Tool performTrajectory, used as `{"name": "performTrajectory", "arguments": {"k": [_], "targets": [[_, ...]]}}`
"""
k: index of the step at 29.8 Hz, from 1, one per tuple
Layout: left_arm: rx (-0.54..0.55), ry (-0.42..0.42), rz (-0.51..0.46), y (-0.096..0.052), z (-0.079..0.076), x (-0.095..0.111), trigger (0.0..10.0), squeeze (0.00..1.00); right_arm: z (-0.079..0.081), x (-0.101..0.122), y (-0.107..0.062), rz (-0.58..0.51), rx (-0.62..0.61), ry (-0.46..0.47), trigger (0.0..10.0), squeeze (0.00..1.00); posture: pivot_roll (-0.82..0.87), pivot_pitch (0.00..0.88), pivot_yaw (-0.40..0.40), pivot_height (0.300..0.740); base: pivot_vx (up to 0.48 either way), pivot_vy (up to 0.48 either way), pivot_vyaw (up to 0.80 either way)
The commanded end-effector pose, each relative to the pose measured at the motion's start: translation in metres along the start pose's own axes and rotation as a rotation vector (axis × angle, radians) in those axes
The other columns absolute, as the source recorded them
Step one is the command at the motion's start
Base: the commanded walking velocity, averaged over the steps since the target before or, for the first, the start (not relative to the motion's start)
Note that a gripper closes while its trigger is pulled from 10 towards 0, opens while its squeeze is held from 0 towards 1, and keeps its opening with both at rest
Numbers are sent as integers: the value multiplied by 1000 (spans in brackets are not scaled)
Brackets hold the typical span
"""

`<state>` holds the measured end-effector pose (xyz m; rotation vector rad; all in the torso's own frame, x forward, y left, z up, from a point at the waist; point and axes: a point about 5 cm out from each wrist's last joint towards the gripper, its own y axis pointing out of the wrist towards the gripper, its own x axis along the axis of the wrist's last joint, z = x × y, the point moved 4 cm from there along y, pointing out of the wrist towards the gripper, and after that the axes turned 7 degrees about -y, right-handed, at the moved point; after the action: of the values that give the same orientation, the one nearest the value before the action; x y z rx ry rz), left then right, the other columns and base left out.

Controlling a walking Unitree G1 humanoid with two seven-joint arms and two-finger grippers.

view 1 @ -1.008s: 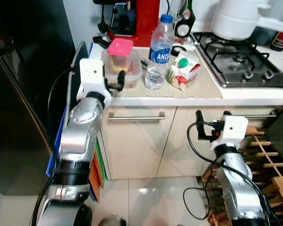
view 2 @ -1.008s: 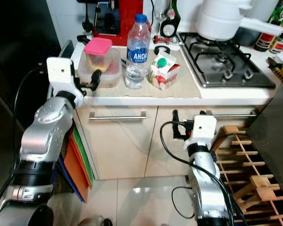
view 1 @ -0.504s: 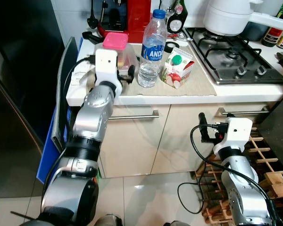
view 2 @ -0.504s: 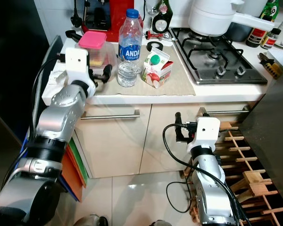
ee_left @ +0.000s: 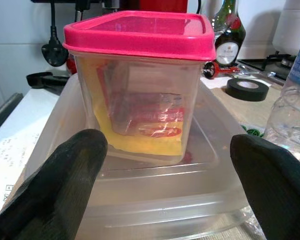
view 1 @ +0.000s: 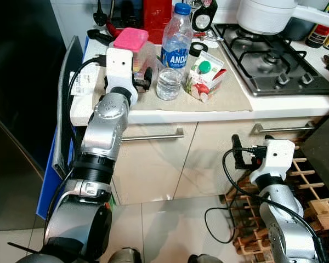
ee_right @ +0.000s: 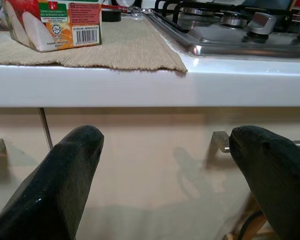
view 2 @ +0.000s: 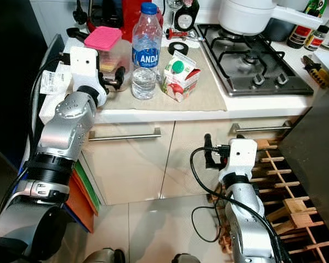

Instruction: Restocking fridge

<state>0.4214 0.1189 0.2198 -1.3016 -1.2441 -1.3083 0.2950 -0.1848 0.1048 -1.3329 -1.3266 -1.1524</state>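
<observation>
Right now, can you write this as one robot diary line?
left pincer: open, at pink-lidded clear plastic tub | tub: on flat clear container | right pincer: open, below counter

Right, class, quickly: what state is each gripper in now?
Left gripper: open, fingers in front of the clear tub, holding nothing.
Right gripper: open, empty, below the counter edge.

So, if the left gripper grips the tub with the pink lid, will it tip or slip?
The pink-lidded tub is tall and stands on a flat clear container, so it may tip. Its smooth plastic walls look slippery. The left gripper is open in front of it.
</observation>
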Motion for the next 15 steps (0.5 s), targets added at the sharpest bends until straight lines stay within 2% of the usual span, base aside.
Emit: {"name": "performTrajectory", "arguments": {"k": [1,5,9,14,15], "targets": [[20,20,22,-2,4,-8,10000,0,-3,1,1,2,1,-10,10000,0,-14,82,-44,740,0,0,0],[36,43,6,-2,7,1,10000,0,-3,1,2,2,6,-12,10000,0,-9,72,-45,740,0,0,0],[60,37,28,-4,11,0,10000,0,-3,0,2,4,8,-13,10000,0,-2,63,-42,740,0,0,0],[69,39,19,-11,11,7,10000,0,-2,-1,3,5,11,-14,10000,0,6,51,-46,740,0,0,0],[66,33,-6,-13,10,14,10000,0,-3,-1,4,5,13,-15,10000,0,10,45,-47,740,0,0,0]]}}
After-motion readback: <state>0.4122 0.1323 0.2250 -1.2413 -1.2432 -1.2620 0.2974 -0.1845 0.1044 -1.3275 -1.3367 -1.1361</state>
